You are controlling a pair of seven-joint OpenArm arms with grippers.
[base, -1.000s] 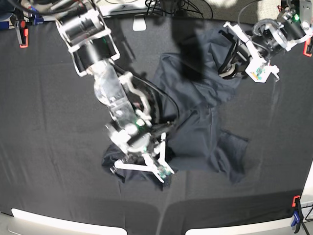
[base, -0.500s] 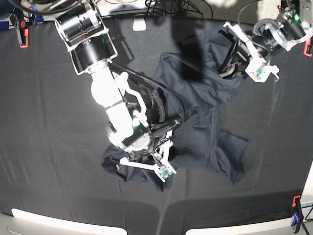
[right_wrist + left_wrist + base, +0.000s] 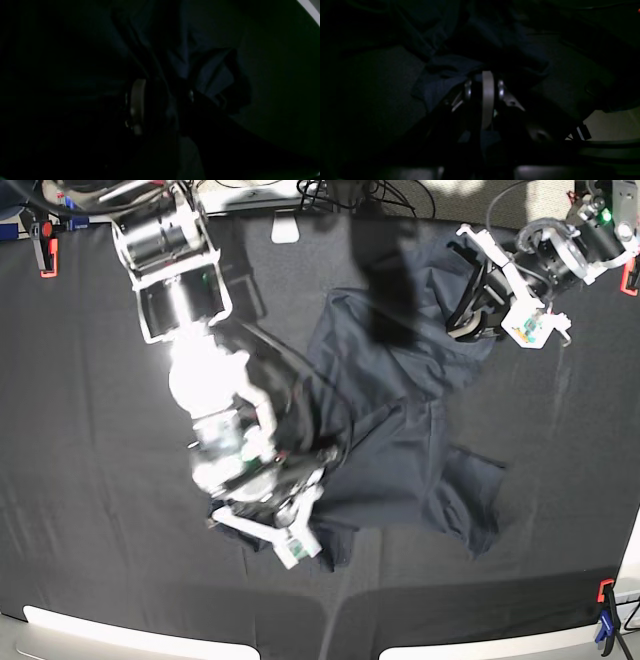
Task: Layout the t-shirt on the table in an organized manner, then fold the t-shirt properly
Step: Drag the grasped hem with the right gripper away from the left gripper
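Note:
The dark navy t-shirt (image 3: 410, 450) lies crumpled across the middle of the table (image 3: 90, 480), which is covered in black cloth. My left gripper (image 3: 478, 320) is at the back right, shut and empty above the shirt's upper edge. In the left wrist view its fingers (image 3: 500, 90) are shut above dark cloth (image 3: 440, 82). My right gripper (image 3: 262, 532) hovers low over the shirt's front-left hem. In the right wrist view, that gripper (image 3: 163, 100) has its jaws standing apart with nothing clearly clamped between them and shirt cloth (image 3: 215, 75) lying just beyond them.
Orange clamps sit at the back left corner (image 3: 45, 245) and the front right corner (image 3: 605, 620). The pale table rim (image 3: 120, 635) runs along the front edge. Cables (image 3: 350, 195) lie behind the back edge.
The right gripper has opened and let go of the shirt's hem, and its arm has swung slightly left. The left arm has not moved.

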